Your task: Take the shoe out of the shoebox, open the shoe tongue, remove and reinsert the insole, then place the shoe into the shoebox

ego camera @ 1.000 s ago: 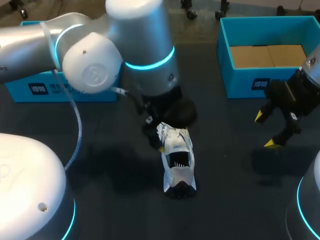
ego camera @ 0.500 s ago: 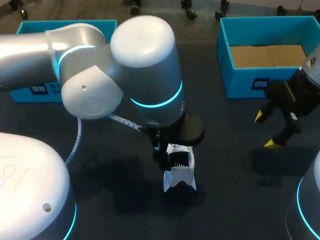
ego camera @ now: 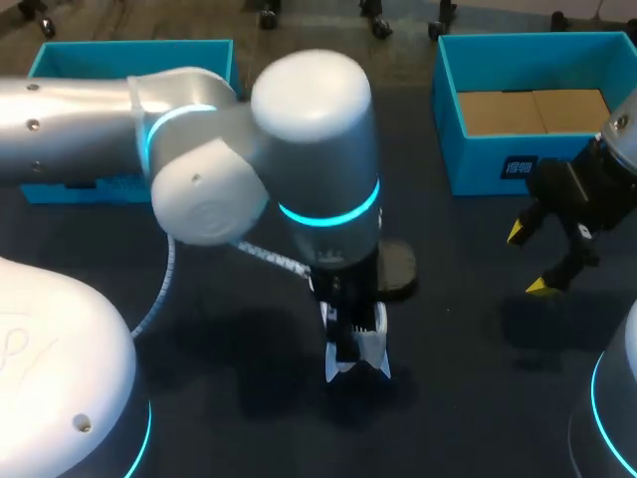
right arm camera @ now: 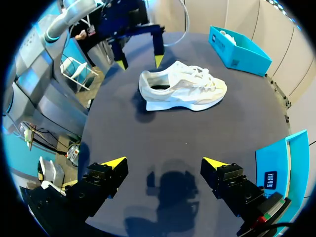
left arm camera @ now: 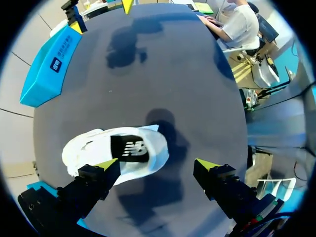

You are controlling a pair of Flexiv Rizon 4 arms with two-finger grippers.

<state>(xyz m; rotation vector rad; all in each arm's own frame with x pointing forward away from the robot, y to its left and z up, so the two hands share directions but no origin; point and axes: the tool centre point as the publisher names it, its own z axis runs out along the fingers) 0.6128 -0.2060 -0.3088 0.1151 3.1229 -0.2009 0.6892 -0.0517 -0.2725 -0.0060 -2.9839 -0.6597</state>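
The white shoe lies on the dark table, mostly hidden in the head view under my left arm. In the left wrist view the shoe sits below my left gripper, heel opening and dark insole showing, close to one open finger. The right wrist view shows the shoe on its sole, laces done up, with the left gripper's yellow fingertips hanging just above its heel end. My right gripper hovers open over bare table at the right, holding nothing. The blue shoebox stands at the back right.
A second blue box stands at the back left, partly behind my left arm; something white lies in this blue box. Dark table stretches between the shoe and my right gripper.
My left arm has swung forward and right over the shoe, covering more of it in the head view. The shoe and the right arm have not moved.
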